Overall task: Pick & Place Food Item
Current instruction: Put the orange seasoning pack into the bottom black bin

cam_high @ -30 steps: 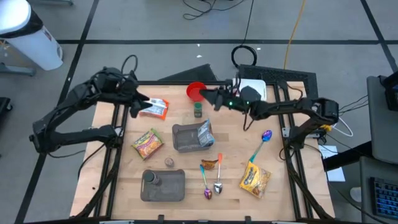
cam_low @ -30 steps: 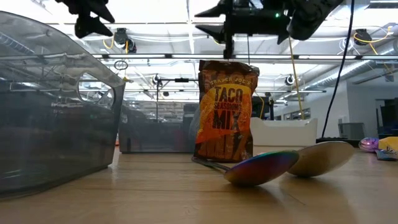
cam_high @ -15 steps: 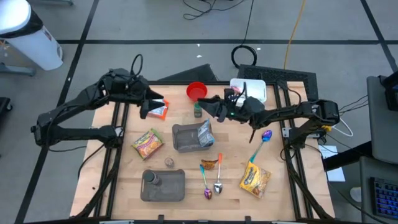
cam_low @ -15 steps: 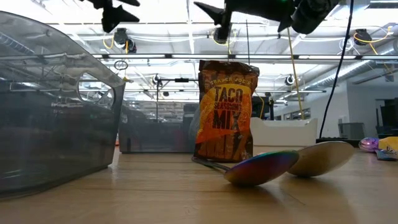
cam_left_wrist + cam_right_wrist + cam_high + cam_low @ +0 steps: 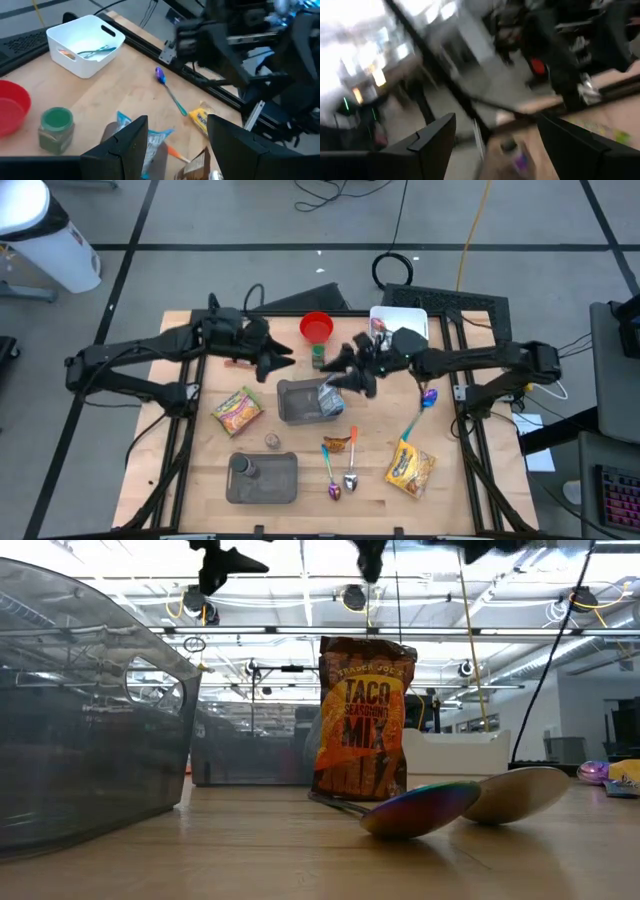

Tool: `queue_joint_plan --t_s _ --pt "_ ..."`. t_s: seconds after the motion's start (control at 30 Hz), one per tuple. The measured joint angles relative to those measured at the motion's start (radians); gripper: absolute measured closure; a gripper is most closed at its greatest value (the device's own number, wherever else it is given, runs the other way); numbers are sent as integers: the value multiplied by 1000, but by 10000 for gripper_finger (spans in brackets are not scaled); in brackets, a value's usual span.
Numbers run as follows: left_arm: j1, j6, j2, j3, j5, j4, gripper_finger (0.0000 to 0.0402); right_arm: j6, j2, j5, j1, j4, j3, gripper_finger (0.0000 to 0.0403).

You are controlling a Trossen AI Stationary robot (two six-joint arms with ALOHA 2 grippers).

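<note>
Nearest the front edge of the wooden table (image 5: 180,480) lie the grey plastic tray (image 5: 262,478), the two spoons (image 5: 341,476) and the orange taco seasoning packet (image 5: 362,718), propped upright, seemingly set out as spare pick choices. Farther back, the blue-and-white food pouch (image 5: 330,394) sits in the grey rectangular container (image 5: 298,401), probably the item to move. Over it, the right gripper (image 5: 352,375) hovers high, fingers spread and empty, while the left gripper (image 5: 281,360) hovers beside it, open and empty.
</note>
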Motion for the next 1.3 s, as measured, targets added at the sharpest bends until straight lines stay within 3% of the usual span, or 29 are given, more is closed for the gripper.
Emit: queue_joint_plan --t_s 0.1,0.23,0.33,0.43,0.77,0.9,0.97,1.13,1.3 --pt "-79 -70 10 0 -93 34 188 -216 -96 7 41 -309 57 137" --pt "-177 -167 10 0 -195 37 188 -488 -182 136 128 -623 106 144" --pt "-250 -221 10 0 -276 33 188 -651 -216 265 202 -771 108 147" --pt "-314 -265 10 0 -359 28 188 -694 -219 342 243 -841 81 147" --pt "-491 -381 20 2 -533 32 188 -480 -184 336 281 -563 -179 148" --pt "-533 -359 77 42 -542 17 188 -350 -183 343 334 -446 -287 149" --pt "-537 -311 125 83 -508 15 188 -315 -179 379 370 -397 -321 149" --pt "-523 -160 257 186 -338 -51 188 -299 -140 601 439 -303 -339 149" --pt "-495 -88 294 213 -218 -60 188 -208 -13 628 443 -178 -339 149"
